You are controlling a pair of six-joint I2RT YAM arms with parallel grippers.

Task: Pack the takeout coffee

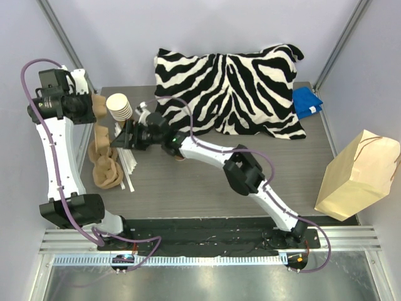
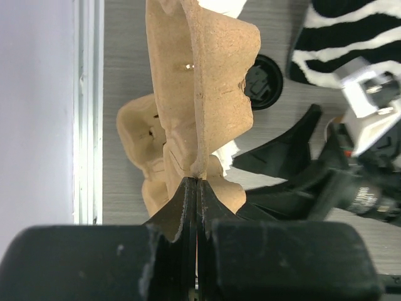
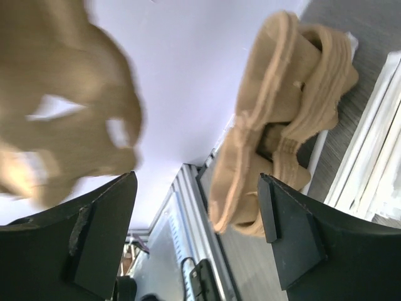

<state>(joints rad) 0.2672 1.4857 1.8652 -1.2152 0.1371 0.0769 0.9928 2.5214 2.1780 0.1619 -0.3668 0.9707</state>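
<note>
My left gripper (image 1: 93, 111) (image 2: 199, 183) is shut on the rim of a tan moulded-pulp cup carrier (image 1: 99, 103) (image 2: 203, 75) and holds it off the table. My right gripper (image 1: 120, 140) (image 3: 197, 232) is open and empty, just right of that carrier, which shows blurred at the upper left of the right wrist view (image 3: 62, 94). A round black lid (image 2: 266, 81) lies on the table beyond the carrier; I cannot tell whether a cup is under it. No lidded coffee cup shows plainly. The kraft paper bag (image 1: 360, 175) lies at the far right.
A second pulp carrier (image 1: 106, 169) (image 3: 282, 125) lies on the table by white sticks (image 1: 128, 166). A stack of unlidded white cups (image 1: 119, 106) stands at the back left. A zebra-striped pillow (image 1: 238, 88) and a blue cloth (image 1: 307, 101) lie at the back.
</note>
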